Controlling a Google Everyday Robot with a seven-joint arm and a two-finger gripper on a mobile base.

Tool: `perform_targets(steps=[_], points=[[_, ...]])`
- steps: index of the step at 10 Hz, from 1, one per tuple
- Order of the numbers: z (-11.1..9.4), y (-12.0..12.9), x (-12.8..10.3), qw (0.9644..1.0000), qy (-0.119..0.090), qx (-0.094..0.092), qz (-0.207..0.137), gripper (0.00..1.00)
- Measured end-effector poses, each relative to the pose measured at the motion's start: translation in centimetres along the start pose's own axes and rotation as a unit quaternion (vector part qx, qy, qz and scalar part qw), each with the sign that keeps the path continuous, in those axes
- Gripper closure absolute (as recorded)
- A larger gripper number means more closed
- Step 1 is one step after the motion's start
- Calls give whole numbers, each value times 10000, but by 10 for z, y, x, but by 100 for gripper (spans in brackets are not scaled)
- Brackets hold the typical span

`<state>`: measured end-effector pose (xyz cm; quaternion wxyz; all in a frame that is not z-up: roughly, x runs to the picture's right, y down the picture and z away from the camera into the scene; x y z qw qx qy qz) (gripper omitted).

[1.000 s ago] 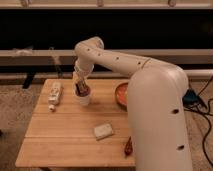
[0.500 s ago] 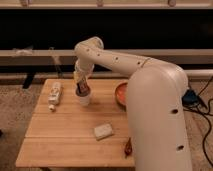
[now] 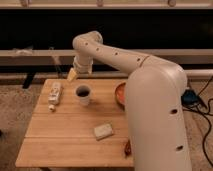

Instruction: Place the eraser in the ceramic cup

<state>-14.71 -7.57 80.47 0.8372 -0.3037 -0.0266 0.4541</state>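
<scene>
Starting at the near edge of the slatted wooden table, we see a slim dark red pointed object beside the robot's white arm. A pale whitish block, flat and rectangular, lies a little farther in. Beyond it the ceramic cup stands upright, white and slightly tapered; its inside looks dark, and we cannot tell whether that is the eraser. A small white tube lies left of the cup, its label too blurred to read; a rounded orange bowl sits right. Farthest, the gripper hangs above and just left of the cup, apart from it; whether it holds anything, we cannot tell
</scene>
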Motion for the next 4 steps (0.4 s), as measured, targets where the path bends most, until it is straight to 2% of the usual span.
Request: perform_targets(steps=[2, 3, 4], points=[[-9, 16, -3, 9981, 318, -493, -165, 20], [-10, 22, -4, 9969, 406, -640, -212, 20], [-12, 22, -3, 9963, 457, -696, -220, 20]])
